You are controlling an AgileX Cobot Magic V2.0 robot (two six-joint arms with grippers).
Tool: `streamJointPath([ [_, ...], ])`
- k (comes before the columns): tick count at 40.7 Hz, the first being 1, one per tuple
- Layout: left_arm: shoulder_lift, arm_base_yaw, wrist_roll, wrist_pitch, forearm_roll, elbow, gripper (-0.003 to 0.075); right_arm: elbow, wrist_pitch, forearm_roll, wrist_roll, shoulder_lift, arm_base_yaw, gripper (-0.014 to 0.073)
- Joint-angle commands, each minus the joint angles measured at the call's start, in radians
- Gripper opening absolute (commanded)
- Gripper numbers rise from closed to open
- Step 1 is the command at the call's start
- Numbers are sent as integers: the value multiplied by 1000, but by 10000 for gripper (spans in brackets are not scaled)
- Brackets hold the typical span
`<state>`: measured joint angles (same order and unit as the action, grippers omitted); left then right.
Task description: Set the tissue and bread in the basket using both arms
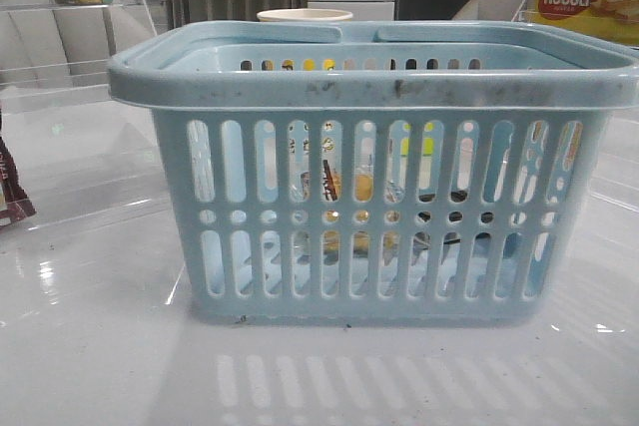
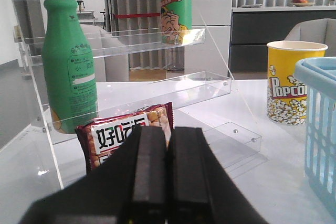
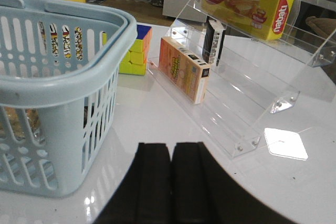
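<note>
The light-blue basket (image 1: pixel 379 77) stands in the middle of the table. It also shows in the left wrist view (image 2: pixel 321 129) and the right wrist view (image 3: pixel 79 85). Through its front slots I see a golden-brown piece with a dark band, which looks like the bread (image 1: pixel 330 185), lying inside with other dim shapes. I cannot make out the tissue. My left gripper (image 2: pixel 168 132) is shut and empty, left of the basket. My right gripper (image 3: pixel 171 148) is shut and empty, right of the basket. Neither shows in the front view.
On the left, a clear shelf (image 2: pixel 173 85) holds two green bottles (image 2: pixel 68 66) and a dark brown snack packet (image 2: pixel 123 132). A popcorn cup (image 2: pixel 291 82) stands behind the basket. On the right, a clear shelf (image 3: pixel 247 93) holds a nabati box (image 3: pixel 252 1) and an orange box (image 3: pixel 184 69), with a colour cube (image 3: pixel 137 51) beside it.
</note>
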<state>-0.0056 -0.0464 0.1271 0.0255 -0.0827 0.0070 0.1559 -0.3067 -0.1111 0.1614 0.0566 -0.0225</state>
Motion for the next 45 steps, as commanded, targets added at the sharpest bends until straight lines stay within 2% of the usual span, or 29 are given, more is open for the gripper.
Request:
streamJointPath([
  [1, -17, -6, -8, -86, -8, 6, 93, -44, 153, 0, 8, -25, 10, 28],
  [11, -17, -6, -8, -86, -8, 6, 93, -180, 284, -19, 8, -87, 32, 28],
  [26, -17, -6, -8, -86, -8, 6, 93, -179, 291, -19, 8, -87, 32, 28],
  [34, -17, -6, -8, -86, -8, 6, 93, -179, 374, 90, -190, -87, 31, 28],
  [45, -17, -6, -8, -86, -8, 6, 93, -179, 383, 98, -194, -87, 31, 28],
])
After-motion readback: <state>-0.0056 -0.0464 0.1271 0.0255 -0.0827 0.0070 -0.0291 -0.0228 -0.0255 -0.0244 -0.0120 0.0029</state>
